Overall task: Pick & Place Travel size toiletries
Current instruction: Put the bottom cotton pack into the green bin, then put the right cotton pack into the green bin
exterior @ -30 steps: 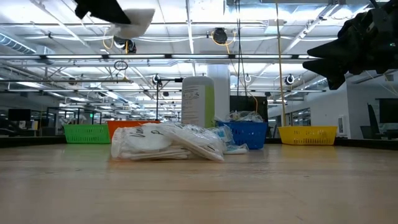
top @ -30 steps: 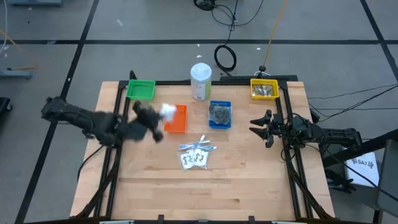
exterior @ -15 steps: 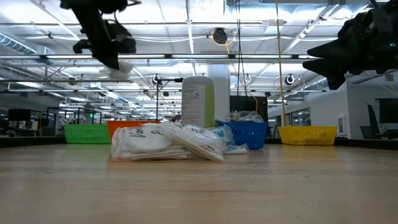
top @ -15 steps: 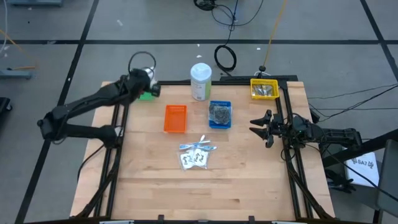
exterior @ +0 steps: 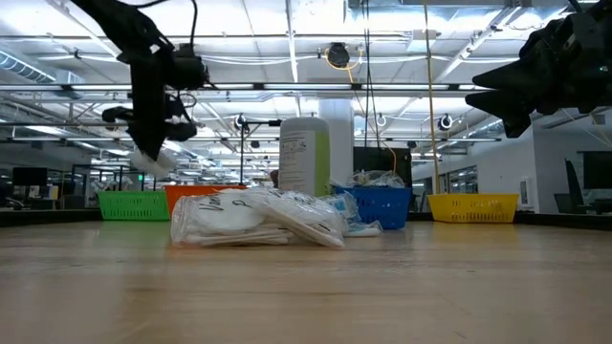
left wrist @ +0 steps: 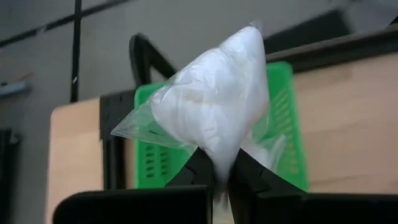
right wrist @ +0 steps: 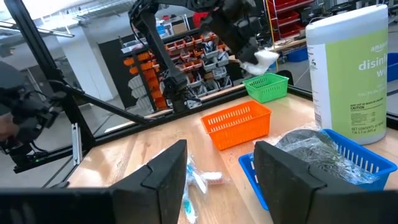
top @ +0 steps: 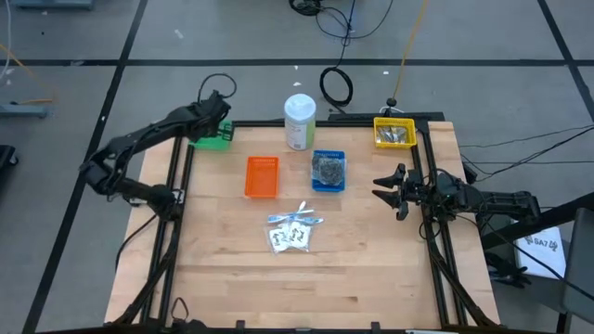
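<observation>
My left gripper [top: 216,123] is shut on a clear sachet [left wrist: 214,112] stuffed with a white fluffy wad, just above the green tray [left wrist: 283,127] at the table's far left corner. In the low view the wad [exterior: 153,161] shows below the gripper, above the tray [exterior: 134,204]. Clear sachets [top: 295,232] lie in a heap mid-table. Dark puffs fill the blue tray [top: 328,171], and silvery sticks lie in the yellow tray [top: 393,133]. My right gripper [top: 382,190] waits open near the table's right edge. My left gripper pinches the sachet by its narrow end [left wrist: 219,167] between its two fingertips [left wrist: 198,169]. The fingers slant down from above. The sachet sticks out past the fingertips, lifted clear over the green tray.
An orange tray [top: 262,176] sits between the green and blue trays. A tall white bottle with a green label [top: 300,121] stands at the far edge. Bare wood spreads over the table's near half [top: 297,288]. A black frame rail runs along each side.
My left gripper has swung from over the orange tray toward the table's far left corner, carrying the sachet with the white wad, and has come down over the green tray. It has stayed shut on the sachet.
</observation>
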You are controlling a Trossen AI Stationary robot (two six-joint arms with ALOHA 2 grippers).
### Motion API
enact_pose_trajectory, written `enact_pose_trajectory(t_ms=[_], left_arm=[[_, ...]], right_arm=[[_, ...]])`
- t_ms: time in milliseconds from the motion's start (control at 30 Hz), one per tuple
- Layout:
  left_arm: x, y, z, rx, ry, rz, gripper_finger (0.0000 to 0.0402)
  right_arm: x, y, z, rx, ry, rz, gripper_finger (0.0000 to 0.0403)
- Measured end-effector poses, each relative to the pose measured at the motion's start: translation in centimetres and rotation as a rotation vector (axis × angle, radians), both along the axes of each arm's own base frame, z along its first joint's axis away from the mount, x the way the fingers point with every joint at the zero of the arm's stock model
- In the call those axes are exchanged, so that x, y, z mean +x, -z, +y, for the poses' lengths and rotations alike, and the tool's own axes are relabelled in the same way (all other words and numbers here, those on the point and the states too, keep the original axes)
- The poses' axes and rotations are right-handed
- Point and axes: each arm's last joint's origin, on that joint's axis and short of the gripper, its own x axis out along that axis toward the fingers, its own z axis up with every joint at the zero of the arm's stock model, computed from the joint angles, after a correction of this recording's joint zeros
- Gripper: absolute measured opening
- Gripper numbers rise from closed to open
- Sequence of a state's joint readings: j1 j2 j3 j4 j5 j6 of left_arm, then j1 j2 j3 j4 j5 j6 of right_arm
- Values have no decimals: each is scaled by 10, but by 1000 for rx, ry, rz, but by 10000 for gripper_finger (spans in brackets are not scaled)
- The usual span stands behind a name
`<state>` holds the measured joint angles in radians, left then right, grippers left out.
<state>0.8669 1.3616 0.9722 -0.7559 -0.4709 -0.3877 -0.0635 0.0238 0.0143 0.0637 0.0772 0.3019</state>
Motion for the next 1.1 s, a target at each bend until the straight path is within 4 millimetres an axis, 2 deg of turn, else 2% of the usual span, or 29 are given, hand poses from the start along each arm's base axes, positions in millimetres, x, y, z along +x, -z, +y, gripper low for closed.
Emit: enact_pose_trajectory(t_ms=[167,367,567,700,967,1100], left_arm=[[1,15,4,-71,-33,46,9],[5,25,9,-87,-9,117,48],[4,26,10,-81,-23,124,84],[3,26,9,-98,-2,150,121],[1,26,9,-70,2,217,221],[1,25,9,-74,34,244,255]], right_arm=[[0,0,0,0,0,0,174],[0,0,0,0,0,0,178],[0,0,0,0,0,1,174],[0,0,0,0,0,0,176],[0,0,0,0,0,1,174],[0,0,0,0,0,0,175]])
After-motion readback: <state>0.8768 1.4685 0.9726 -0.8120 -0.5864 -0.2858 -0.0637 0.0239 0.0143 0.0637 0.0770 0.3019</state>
